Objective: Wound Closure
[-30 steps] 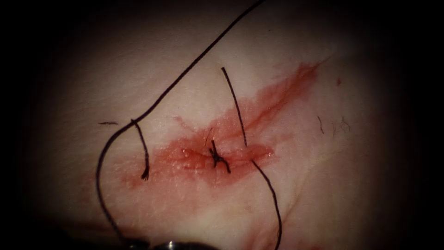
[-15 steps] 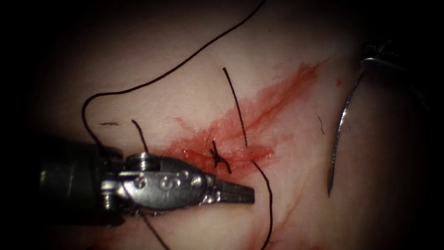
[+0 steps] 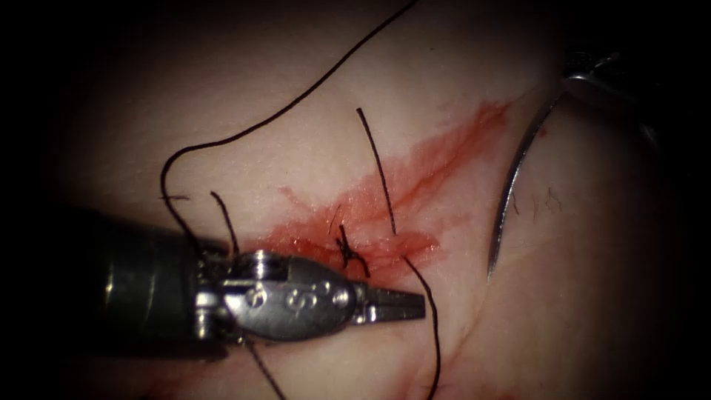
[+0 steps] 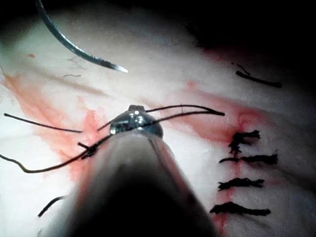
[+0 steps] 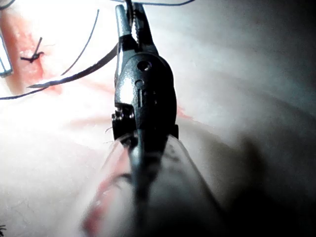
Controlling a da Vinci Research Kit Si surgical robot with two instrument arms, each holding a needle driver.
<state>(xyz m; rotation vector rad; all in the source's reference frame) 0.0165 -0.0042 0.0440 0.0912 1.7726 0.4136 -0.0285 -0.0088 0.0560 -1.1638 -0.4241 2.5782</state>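
My left tool [image 3: 418,305] lies low over the tissue [image 3: 311,133], just left of and below the knot [image 3: 348,252] in the red cut [image 3: 415,178]. Its jaws are shut and I see nothing between them. The right tool [image 3: 576,74] is at the upper right, shut on the curved needle [image 3: 511,178] near its rear end. The needle hangs free above the tissue on the right of the cut, point down [image 3: 489,275]. In the right wrist view the right tool [image 5: 129,22] grips the needle [image 5: 74,74]. The needle [image 4: 74,47] curves above the left tool's tip [image 4: 136,123].
A long thread [image 3: 296,107] runs from the top edge, loops left and passes behind the left tool. A cut tail [image 3: 378,170] stands up from the cut and another strand [image 3: 433,333] runs down. Several tied stitches [image 4: 242,183] lie along the cut.
The left tool came in from the lower left and edged right toward the knot. The right tool entered with the needle and moved it left. The thread loop shifted right.
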